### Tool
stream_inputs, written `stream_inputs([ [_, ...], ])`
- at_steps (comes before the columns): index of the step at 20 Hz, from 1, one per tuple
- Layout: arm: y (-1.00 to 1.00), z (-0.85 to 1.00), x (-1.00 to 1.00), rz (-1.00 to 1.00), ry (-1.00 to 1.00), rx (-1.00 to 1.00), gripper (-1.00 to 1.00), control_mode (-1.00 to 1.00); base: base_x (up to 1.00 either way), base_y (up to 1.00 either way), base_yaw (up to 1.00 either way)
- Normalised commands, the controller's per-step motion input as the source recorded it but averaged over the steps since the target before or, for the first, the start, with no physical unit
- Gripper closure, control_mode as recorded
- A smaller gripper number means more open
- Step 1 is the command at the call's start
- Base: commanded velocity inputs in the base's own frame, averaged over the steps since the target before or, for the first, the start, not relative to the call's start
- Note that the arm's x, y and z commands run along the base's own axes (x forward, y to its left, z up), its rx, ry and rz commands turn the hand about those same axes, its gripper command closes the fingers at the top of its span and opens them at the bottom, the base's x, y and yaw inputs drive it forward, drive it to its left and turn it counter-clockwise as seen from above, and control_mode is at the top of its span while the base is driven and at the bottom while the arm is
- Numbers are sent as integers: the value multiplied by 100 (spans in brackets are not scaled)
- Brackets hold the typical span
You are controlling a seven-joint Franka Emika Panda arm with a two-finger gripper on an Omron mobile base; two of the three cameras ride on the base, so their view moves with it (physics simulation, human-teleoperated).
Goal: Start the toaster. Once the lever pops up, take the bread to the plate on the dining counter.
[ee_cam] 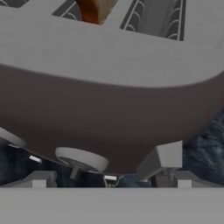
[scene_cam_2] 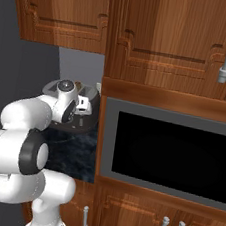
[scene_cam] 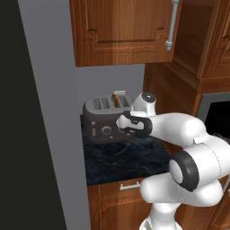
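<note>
The gripper point(ee_cam: 107, 181) stood spread wide with nothing between its dark tips, poised just in front of the toaster point(ee_cam: 109, 109). Directly ahead of it lay the toaster's rounded, smooth dark grey front, with a pale disc-shaped knob point(ee_cam: 82, 158) and a blocky grey lever point(ee_cam: 162, 159) close to the tips. Beyond, on the lighter silver top, the bread point(ee_cam: 95, 8), brown-crusted, sat in a ribbed slot. Below the gripper, the tabletop point(scene_cam: 121, 161) was black, faintly veined marble. Glossy reddish-brown wood cabinets point(scene_cam: 121, 31) hung above.
</note>
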Motion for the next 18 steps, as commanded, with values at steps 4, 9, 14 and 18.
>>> stream_inputs([
  [4, 0, -7, 0, 2, 0, 0, -100, -100, 0, 0, 0],
  [9, 0, -9, 0, 2, 0, 0, -100, -100, 0, 0, 0],
  [14, 0, -8, 0, 1, 0, 0, -100, -100, 0, 0, 0],
  [18, 0, -6, 0, 0, 0, 0, -100, -100, 0, 0, 0],
])
